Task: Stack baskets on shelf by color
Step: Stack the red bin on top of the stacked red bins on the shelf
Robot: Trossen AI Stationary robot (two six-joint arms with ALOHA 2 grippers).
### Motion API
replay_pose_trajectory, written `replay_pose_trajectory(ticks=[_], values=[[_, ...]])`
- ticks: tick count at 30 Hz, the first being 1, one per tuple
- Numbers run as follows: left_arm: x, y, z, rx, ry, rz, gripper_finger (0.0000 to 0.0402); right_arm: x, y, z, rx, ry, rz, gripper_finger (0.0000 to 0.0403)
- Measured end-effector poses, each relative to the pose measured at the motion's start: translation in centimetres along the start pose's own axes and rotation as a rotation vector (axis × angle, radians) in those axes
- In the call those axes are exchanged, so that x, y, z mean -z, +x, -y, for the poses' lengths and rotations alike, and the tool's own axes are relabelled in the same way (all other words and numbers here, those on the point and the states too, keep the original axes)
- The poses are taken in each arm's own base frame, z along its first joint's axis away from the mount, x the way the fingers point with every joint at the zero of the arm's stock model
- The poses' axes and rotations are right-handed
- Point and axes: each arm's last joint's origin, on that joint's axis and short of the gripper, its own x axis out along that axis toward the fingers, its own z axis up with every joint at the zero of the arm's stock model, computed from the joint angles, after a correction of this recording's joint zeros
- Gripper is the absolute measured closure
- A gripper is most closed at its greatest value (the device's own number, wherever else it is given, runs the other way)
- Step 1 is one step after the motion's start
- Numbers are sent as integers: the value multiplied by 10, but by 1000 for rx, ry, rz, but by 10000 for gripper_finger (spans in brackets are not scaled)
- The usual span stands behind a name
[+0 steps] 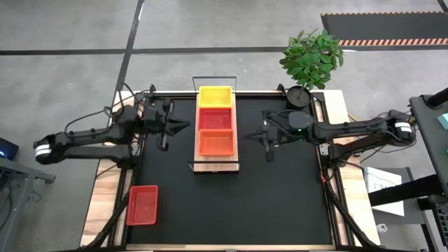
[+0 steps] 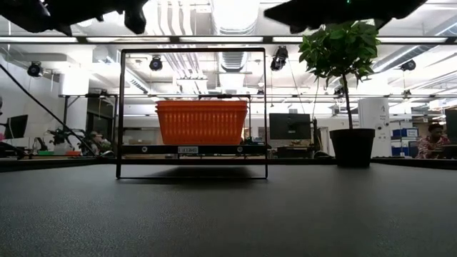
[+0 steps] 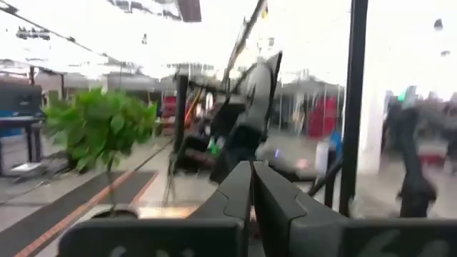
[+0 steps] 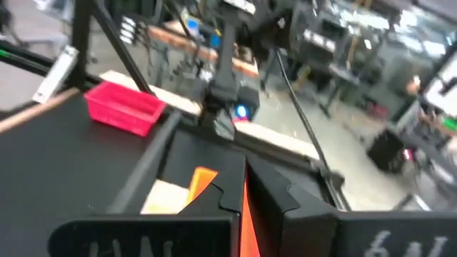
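No writing is reading clearly; left tool (image 1: 168, 126) and right tool (image 1: 269, 137) are hanging closed, empty, flanking the shelf (image 1: 215, 166), black mat (image 1: 280, 203) lying open around.

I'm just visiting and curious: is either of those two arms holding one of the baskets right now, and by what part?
Nothing is held. The left gripper and right gripper are both shut and empty, on either side of the shelf.

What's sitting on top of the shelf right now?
Three baskets in a row on the shelf: yellow, red, orange. Whether each covers more baskets underneath can't be seen.
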Motion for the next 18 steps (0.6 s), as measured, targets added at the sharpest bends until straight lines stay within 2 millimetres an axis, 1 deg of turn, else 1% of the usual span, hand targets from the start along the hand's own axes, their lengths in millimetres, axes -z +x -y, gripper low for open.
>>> replay_pose_trajectory(ticks=[3,7,9,11,13,15,18], values=[[1,8,10,16,-82,12,402,-7,-8,-1,-36,-38,64,394],[13,18,27,13,-240,-42,402,-13,-15,0,-55,-99,101,394],[13,19,36,9,-355,-77,402,-15,-18,0,-48,-142,111,394],[7,18,44,-31,-522,-122,402,-16,-20,1,-41,-171,113,394],[4,16,54,-122,-707,-209,402,-17,-22,1,-41,-202,109,394],[5,12,66,-240,-898,-347,402,-16,-23,2,-41,-225,97,394],[1,6,89,-410,-1116,-573,402,-14,-22,2,-45,-248,79,394]])
